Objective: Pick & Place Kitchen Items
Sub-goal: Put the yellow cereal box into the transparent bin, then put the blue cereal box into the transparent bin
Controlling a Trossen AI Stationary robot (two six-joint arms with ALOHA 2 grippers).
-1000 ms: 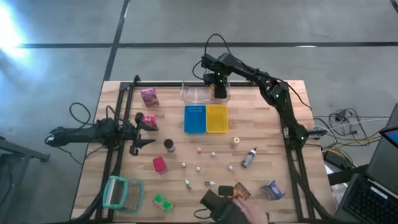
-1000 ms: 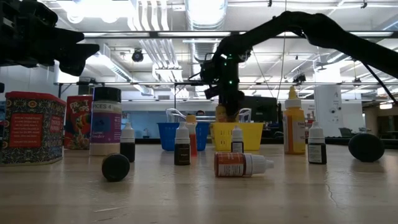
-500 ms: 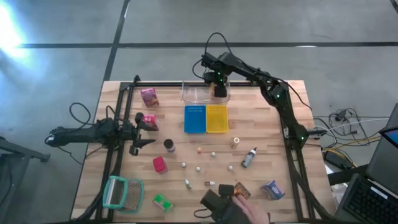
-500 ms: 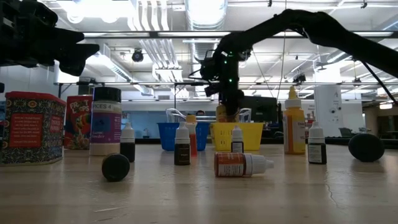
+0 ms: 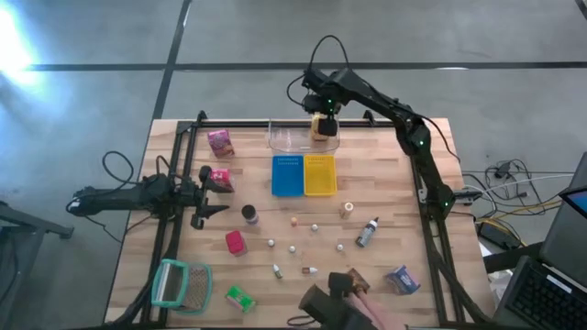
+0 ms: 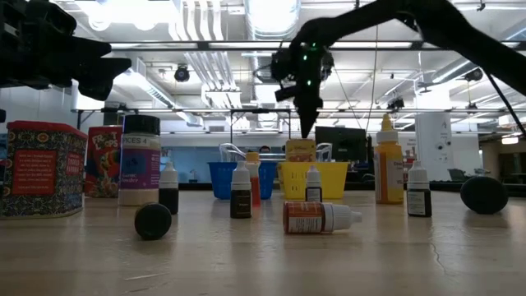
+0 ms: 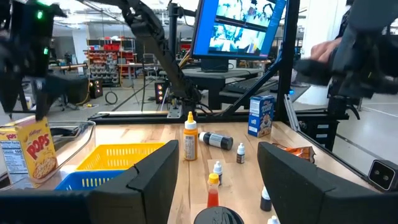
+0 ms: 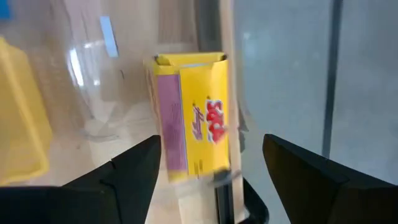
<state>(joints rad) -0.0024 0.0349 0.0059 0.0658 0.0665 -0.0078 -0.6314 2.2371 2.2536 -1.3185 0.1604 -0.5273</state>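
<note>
Release looked done: right gripper (image 8: 208,171) stood spread above the yellow Pops cereal box (image 8: 189,115) inside the clear tub (image 5: 292,139). Next probably another item; left gripper (image 7: 214,177) waited, spread.

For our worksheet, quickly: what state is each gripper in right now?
Left gripper: open, empty.
Right gripper: open, above the yellow cardboard cereal box in the clear plastic tub.

yellow cereal box (image 8: 189,115) w/ purple side, blue tray (image 5: 287,174), yellow tray (image 5: 320,174)
</note>
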